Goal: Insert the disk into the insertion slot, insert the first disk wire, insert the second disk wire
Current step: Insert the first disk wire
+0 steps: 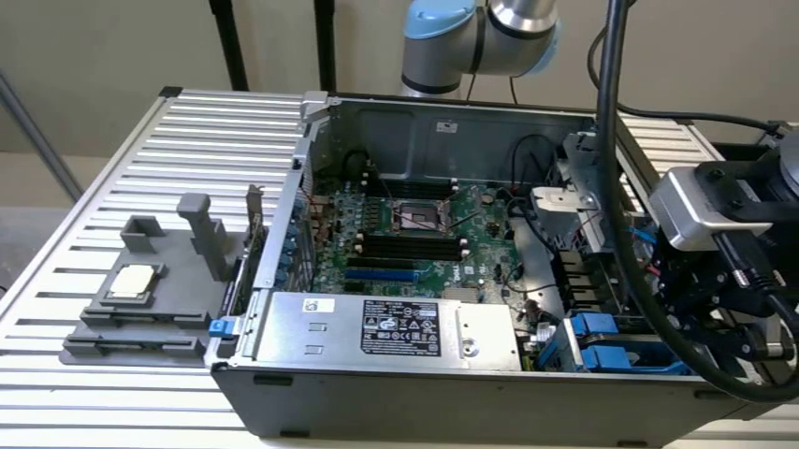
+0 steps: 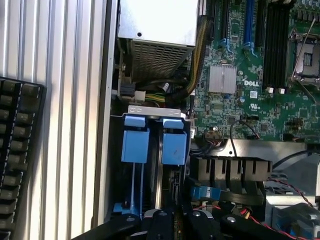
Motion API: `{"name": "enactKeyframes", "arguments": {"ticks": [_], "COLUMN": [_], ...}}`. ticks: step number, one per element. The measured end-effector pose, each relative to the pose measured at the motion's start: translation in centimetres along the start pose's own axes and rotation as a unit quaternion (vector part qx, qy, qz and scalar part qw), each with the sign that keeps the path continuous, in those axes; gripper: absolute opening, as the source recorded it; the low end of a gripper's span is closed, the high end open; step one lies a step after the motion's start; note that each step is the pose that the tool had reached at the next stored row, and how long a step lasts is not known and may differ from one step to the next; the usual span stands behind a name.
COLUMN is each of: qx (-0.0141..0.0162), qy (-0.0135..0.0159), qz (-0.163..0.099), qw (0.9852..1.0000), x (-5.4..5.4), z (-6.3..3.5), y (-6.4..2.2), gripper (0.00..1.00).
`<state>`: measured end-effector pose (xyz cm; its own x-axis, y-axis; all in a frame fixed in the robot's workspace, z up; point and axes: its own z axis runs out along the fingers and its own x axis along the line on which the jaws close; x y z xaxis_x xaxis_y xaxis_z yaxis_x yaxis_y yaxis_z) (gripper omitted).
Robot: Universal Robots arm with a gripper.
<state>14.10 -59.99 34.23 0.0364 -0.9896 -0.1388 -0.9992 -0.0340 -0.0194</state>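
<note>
Two blue carriers point(image 2: 136, 145) | in insertion slot point(image 2: 152, 109) | jaws closed (close by)

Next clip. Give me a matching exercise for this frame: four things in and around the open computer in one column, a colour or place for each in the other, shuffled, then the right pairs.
Things
1. power supply box
2. motherboard
3. grey holder
4. drive bay tabs

Descriptions
A. blue plastic
B. on the slatted table, outside the computer case
C. green board
D. silver with a black label

Pairs: 1-D, 2-C, 3-B, 4-A
</note>
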Motion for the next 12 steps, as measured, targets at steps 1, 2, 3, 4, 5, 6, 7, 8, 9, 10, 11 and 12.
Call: {"name": "enactKeyframes", "arguments": {"ticks": [1, 2, 3, 4, 5, 6, 7, 8, 9, 10, 11, 12], "qx": [0.0005, 0.0008, 0.0012, 0.0016, 0.0021, 0.0026, 0.0032, 0.0037, 0.0042, 0.0047, 0.0052, 0.0058], "qy": [0.0002, 0.0005, 0.0007, 0.0009, 0.0011, 0.0014, 0.0017, 0.0018, 0.0020, 0.0023, 0.0025, 0.0029], "qz": [0.000, 0.001, 0.001, 0.002, 0.002, 0.003, 0.003, 0.004, 0.005, 0.005, 0.006, 0.006], "qw": [1.0000, 1.0000, 1.0000, 1.0000, 1.0000, 1.0000, 1.0000, 1.0000, 1.0000, 1.0000, 1.0000, 1.0000], "x": [-0.02, -0.05, -0.08, -0.11, -0.15, -0.18, -0.21, -0.24, -0.27, -0.30, -0.31, -0.32], "z": [0.02, 0.04, 0.06, 0.07, 0.09, 0.12, 0.13, 0.16, 0.18, 0.19, 0.22, 0.24], "y": [0.02, 0.03, 0.04, 0.05, 0.06, 0.07, 0.08, 0.09, 0.09, 0.10, 0.10, 0.12], "gripper": [0.16, 0.16, 0.16, 0.16, 0.16, 0.16, 0.16, 0.16, 0.16, 0.16, 0.16, 0.16]}}
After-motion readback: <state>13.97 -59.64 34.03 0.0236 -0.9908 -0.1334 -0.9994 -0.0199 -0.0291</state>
